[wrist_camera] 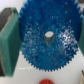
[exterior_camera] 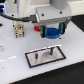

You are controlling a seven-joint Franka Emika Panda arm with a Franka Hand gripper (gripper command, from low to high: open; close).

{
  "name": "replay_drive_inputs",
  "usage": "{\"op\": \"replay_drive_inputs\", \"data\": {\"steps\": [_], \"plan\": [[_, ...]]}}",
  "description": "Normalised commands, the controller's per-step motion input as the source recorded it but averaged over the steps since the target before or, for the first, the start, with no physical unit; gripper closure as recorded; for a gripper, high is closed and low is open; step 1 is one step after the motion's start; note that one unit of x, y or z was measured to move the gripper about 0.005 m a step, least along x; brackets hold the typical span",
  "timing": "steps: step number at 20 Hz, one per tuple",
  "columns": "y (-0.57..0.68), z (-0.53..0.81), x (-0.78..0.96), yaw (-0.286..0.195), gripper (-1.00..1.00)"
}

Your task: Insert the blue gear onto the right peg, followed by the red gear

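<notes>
The blue gear (exterior_camera: 51,34) is a wide toothed disc, held between the fingers of my gripper (exterior_camera: 52,30), beyond the grey plate (exterior_camera: 46,57). In the wrist view the blue gear (wrist_camera: 47,37) fills most of the frame, its pale hub in the middle. A teal finger pad (wrist_camera: 10,45) presses its rim, and my gripper (wrist_camera: 46,45) is shut on it. Two thin dark pins stand on the plate; the right peg (exterior_camera: 50,50) is the one toward the exterior view's right. The red gear (wrist_camera: 46,81) peeks in at the frame edge, and shows as a small red spot (exterior_camera: 40,28) beside the gripper.
A small beige and dark fixture (exterior_camera: 19,29) stands on the white table toward the exterior view's left. The twin pin (exterior_camera: 37,55) stands on the plate's other end. A dark cable runs in from the left to the gripper housing.
</notes>
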Motion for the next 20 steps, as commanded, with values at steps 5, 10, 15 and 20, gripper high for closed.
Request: {"op": "replay_drive_inputs", "data": {"steps": [5,10,15,20], "plan": [[-0.13,0.04,0.66,0.000,1.00],[-0.01,0.02,0.48,0.000,1.00],[0.03,-0.05,0.38,0.000,1.00],[0.02,-0.12,0.20,0.000,1.00]]}}
